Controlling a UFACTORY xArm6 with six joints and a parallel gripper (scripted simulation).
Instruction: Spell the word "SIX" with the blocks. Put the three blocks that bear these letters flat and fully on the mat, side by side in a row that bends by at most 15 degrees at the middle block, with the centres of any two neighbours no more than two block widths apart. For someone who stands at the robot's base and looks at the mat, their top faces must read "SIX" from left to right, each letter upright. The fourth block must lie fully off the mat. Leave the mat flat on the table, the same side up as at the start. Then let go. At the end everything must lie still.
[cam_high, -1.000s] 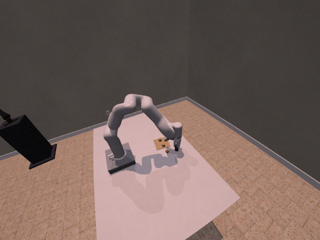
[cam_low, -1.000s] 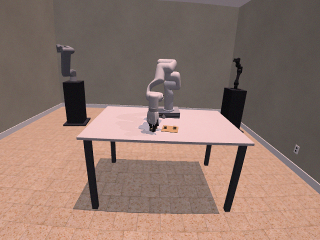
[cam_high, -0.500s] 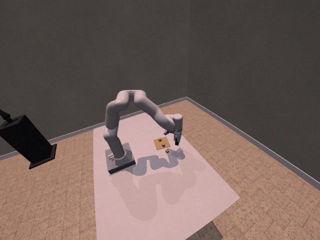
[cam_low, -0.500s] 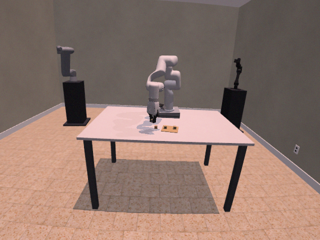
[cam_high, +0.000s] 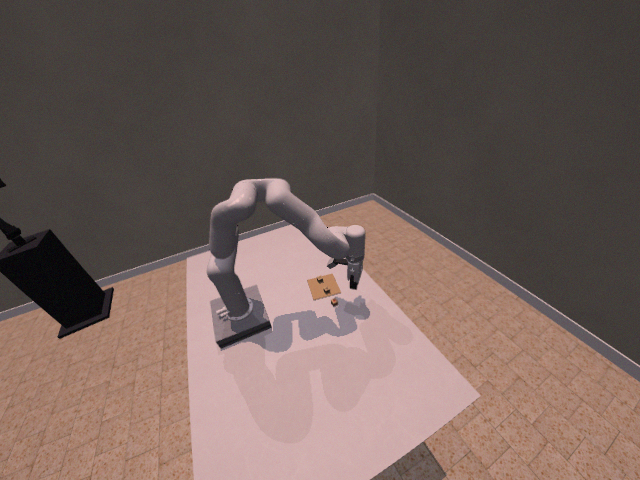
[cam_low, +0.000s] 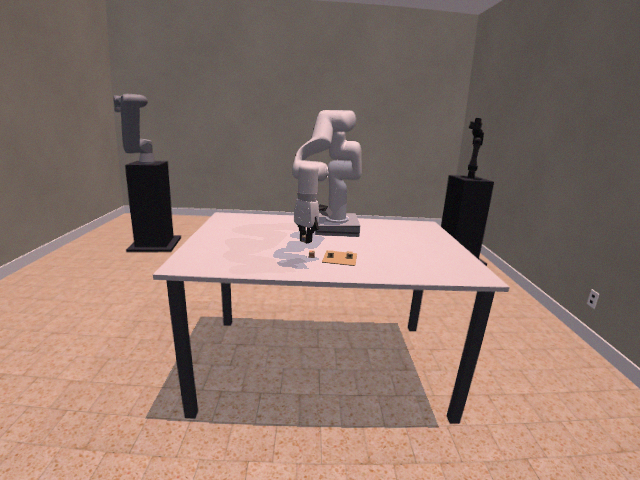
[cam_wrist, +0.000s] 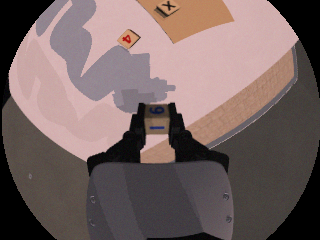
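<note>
The step in hand looks to be bringing in the middle letter. The hand (cam_high: 353, 283) (cam_low: 306, 240) (cam_wrist: 156, 111) is clamped on the blue-marked block (cam_low: 303, 237) (cam_wrist: 157, 119), above the table (cam_high: 330, 372) (cam_low: 248, 263) (cam_wrist: 200, 75) and off the mat (cam_high: 315, 290) (cam_low: 339, 261) (cam_wrist: 210, 20). The X block (cam_high: 326, 290) (cam_low: 330, 255) (cam_wrist: 168, 6) and the far block (cam_high: 320, 280) (cam_low: 349, 255) sit on the mat with a gap between them. The red-4 block (cam_high: 334, 302) (cam_low: 311, 254) (cam_wrist: 128, 38) lies just beside it, probably the spare.

The next move calls for carrying the held block over that gap and lowering it with the I face up and its strokes in line, without nudging either neighbour. If the I now faces sideways, a re-grip or a turn comes first.

The wrist view shows a 6 or 9 and an I on the held block; which face points up is hard to judge. It cuts off the X block's upper edge and misses the far block, so its S is only presumed. In the top view the held block cannot be made out.

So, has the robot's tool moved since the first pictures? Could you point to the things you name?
Yes, the tool (cam_high: 353, 285) (cam_low: 306, 237) (cam_wrist: 156, 111) went upward in the exterior view, compared with the mat (cam_high: 315, 290) (cam_low: 339, 260) (cam_wrist: 200, 20).
</note>
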